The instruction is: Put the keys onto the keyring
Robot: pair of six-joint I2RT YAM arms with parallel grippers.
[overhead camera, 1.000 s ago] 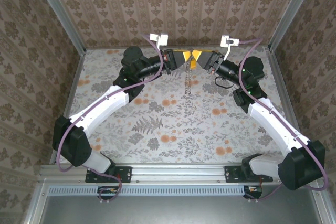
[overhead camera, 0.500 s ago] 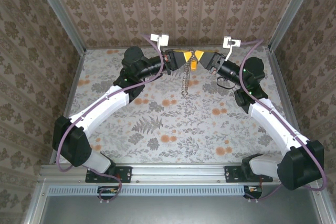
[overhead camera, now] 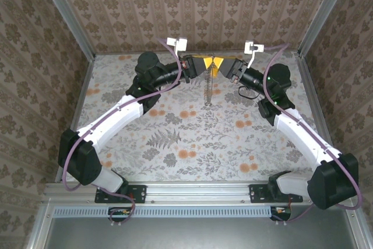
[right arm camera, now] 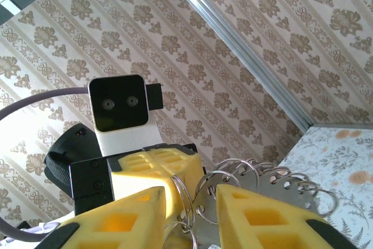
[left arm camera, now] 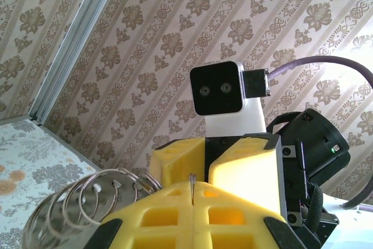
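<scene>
While both meet above the far middle of the bench [overhead camera: 175, 138], left pincer [left arm camera: 192, 186] pressed together on a thin wire of the keyring [overhead camera: 207, 88], its chain dangling free, right pincer [right arm camera: 191, 202] part spread around silvery rings [right arm camera: 256, 182], grip unclear.

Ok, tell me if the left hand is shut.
Yes, on the left hand the yellow fingers press together, pinching a thin metal sliver.

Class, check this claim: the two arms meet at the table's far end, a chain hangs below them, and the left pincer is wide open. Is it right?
No. The left pincer is shut, its yellow fingers pressed together, as the left wrist view shows. The rest stands: the arms meet at the far end of the table, the chain hanging below.
</scene>
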